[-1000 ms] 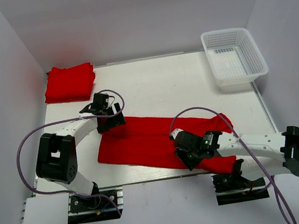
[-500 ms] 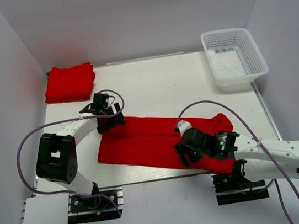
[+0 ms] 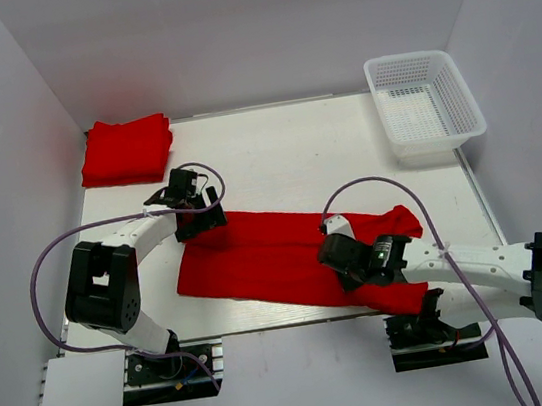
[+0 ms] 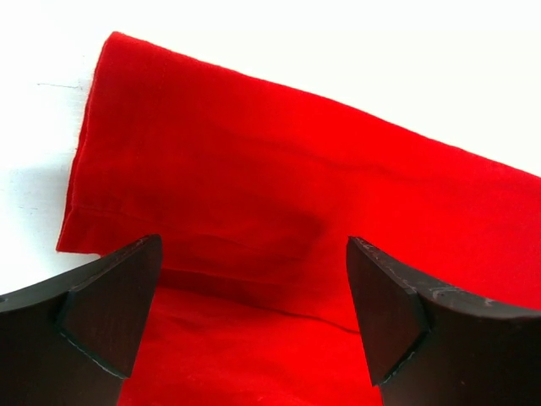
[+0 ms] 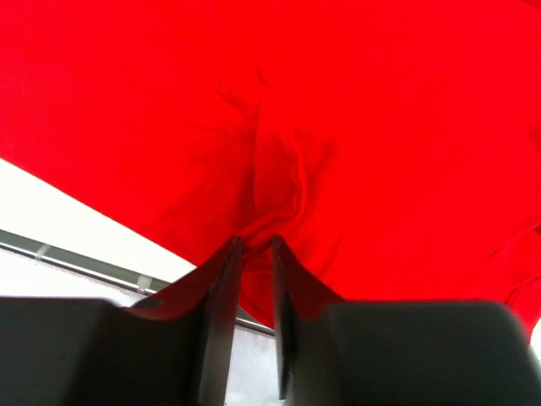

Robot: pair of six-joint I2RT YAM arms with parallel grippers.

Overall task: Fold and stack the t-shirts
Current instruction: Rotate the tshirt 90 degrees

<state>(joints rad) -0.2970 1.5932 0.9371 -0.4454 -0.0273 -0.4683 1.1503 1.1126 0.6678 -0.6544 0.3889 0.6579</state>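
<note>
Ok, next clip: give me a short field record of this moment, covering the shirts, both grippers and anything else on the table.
spread t-shirt: flat, a long red strip across the near part of the table
folded pile: red, far left corner
left gripper: open, over the strip's left end, holding nothing
right gripper: pinching a fold of the spread t-shirt by its near edge
basket: white mesh, far right corner

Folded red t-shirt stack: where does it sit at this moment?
In the top external view the folded t-shirt stack sits at the far-left corner of the table, beyond the left end effector, across from the white mesh basket at far right.
</note>
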